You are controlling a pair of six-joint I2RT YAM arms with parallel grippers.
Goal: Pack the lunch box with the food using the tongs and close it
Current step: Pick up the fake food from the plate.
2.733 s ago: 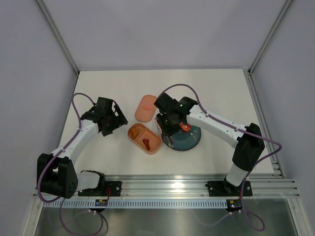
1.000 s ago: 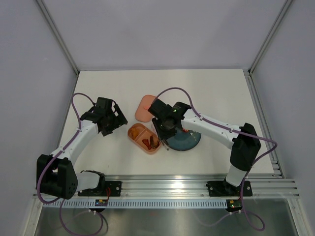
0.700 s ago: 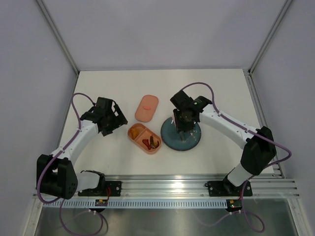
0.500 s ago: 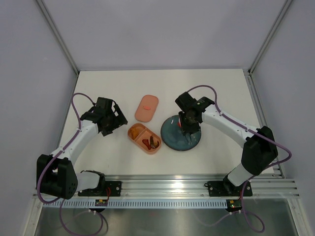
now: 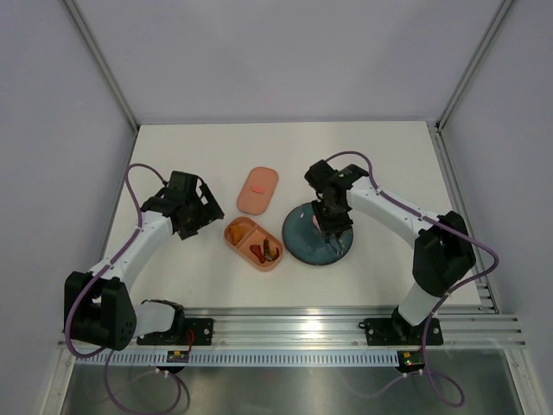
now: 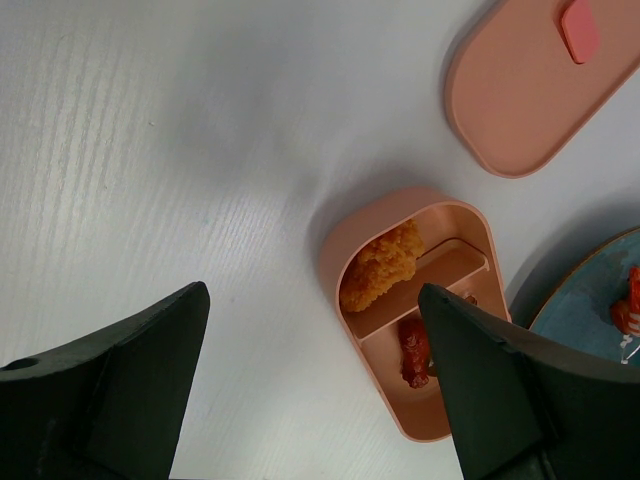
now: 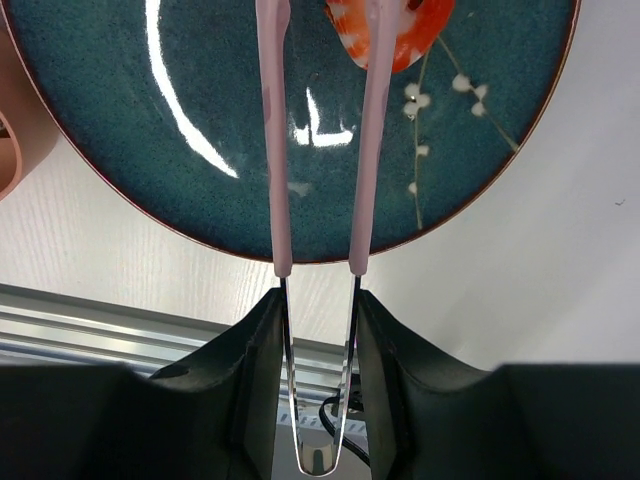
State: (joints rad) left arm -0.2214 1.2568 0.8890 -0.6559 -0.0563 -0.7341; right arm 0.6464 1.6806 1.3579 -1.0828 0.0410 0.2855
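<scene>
The right gripper (image 7: 318,322) jaws clamp the tongs (image 7: 272,150) above the teal plate (image 7: 150,150), where one red piece (image 7: 405,30) waits. Both lunch box (image 6: 330,250) compartments hold food (image 6: 380,265); the lid (image 6: 520,90) lies off, beside it. The left gripper (image 6: 310,310) jaws gape empty.

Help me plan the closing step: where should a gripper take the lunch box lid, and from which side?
Probably from above, pinching across the narrow width of the lid, at its long edges mid-length. It lies flat on the table, so only its rim offers purchase. The open left gripper is nearer and holds nothing.
</scene>
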